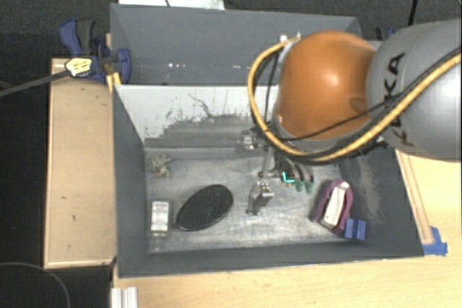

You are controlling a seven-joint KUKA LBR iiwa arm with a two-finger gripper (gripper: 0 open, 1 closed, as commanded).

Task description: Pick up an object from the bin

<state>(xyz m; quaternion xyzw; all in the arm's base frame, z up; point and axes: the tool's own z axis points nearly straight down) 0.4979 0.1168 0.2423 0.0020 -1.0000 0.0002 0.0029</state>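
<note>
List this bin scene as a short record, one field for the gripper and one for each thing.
gripper: above bare floor, middle of the bin
black oval disc: flat, left of gripper
purple-and-white thing: right of gripper
blue block: beside it, front right
white block: front left corner
small brownish thing: left, farther back

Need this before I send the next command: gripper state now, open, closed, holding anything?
Gripper: cannot be told whether open or closed. It sits low, between the black oval disc and the purple-and-white object.
</note>
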